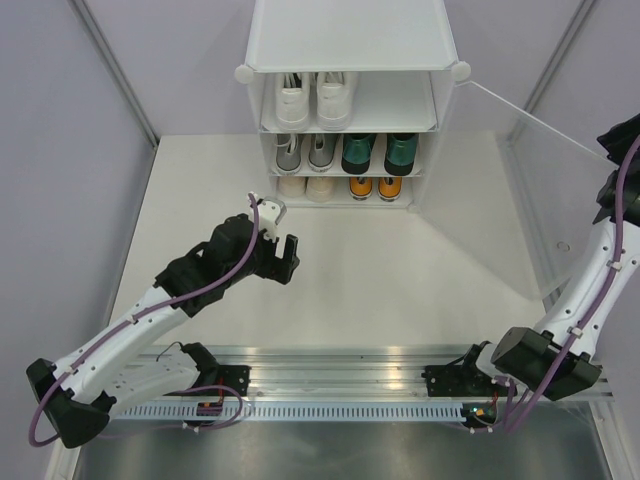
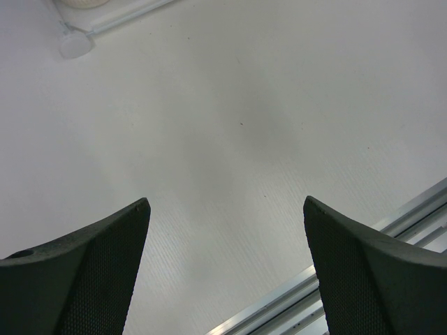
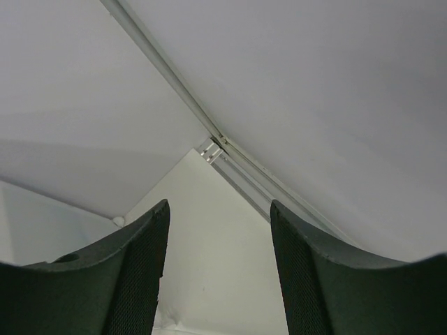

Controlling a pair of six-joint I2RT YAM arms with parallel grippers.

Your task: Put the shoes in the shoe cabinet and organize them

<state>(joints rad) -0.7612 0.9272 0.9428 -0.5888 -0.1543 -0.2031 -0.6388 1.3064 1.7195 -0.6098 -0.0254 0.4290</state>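
The shoe cabinet (image 1: 350, 35) stood at the middle of the worktop's (image 1: 400, 280) far edge, its open front facing the arms. Its frosted door (image 1: 530, 200) was swung wide open toward the right edge. All five pairs sat inside, toes pointing outward. The white sneakers (image 1: 312, 100) were on the top shelf. The grey lace-ups (image 1: 303, 152) were on the left of the middle shelf and the dark green shoes (image 1: 380, 153) on its right. On the bottom shelf, the cream pair (image 1: 305, 187) was on the left and the orange lace-ups (image 1: 375, 187) on the right.

The left gripper (image 2: 225, 201) hung over bare worktop left of the centre, well apart from the cabinet. Its jaws were spread wide with nothing between them. Its wrist camera caught one round corner connector (image 2: 73, 44) of the cabinet at the upper left and a metal rail (image 2: 391, 223) at the lower right.

The right gripper (image 3: 218, 203) was raised high by the right edge, close to the door's outer side. Its jaws stood apart and held nothing. They pointed toward a far corner of the worktop, where the enclosure walls met.
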